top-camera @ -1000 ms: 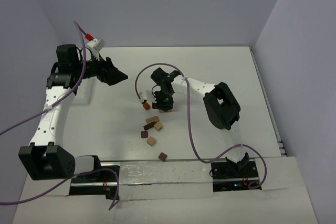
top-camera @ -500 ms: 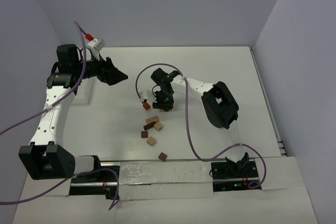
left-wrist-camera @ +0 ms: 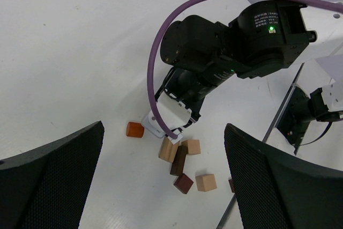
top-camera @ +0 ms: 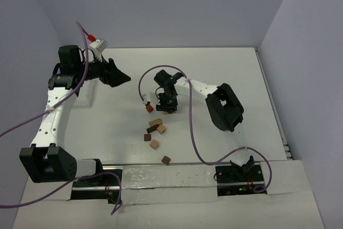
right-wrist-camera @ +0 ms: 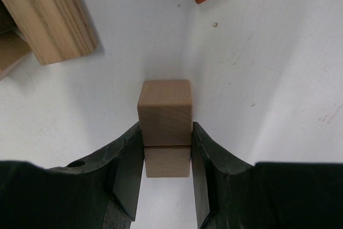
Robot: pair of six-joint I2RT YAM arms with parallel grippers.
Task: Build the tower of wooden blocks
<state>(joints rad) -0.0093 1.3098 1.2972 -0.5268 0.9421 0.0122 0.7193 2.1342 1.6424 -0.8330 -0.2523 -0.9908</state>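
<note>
Two arms are seen at the white bench (top-camera: 230,68). The right gripper (right-wrist-camera: 165,132) is set low at mid-bench and is clamped narrowly on the tower (right-wrist-camera: 164,111). The tower is made up of two pale tan cubes, one stacked on the other, and a finger pad is pressed against each side across the seam. In the view from above, the tower is hidden under that gripper (top-camera: 166,104). The left gripper (left-wrist-camera: 163,127) is poised over the left rear of the bench, well apart from the blocks. Its jaws are spread wide, with nothing between them.

Seven loose wood blocks (top-camera: 154,127) are counted on the bench, all but the reddish-brown one nearer the arm bases than the right gripper.
- **Reddish-brown:** one reddish-brown cube (top-camera: 149,108) lies just left of the right gripper.
- **Light tan:** three are counted, a tan bar (top-camera: 155,122), a first tan cube (top-camera: 161,129) and a second tan cube (top-camera: 155,143).
- **Dark brown:** three are counted, a dark bar (top-camera: 153,128) lying between the tan bar and the first tan cube, a dark cube (top-camera: 147,137), and an outlying dark cube (top-camera: 166,160) closest to the bases.
</note>
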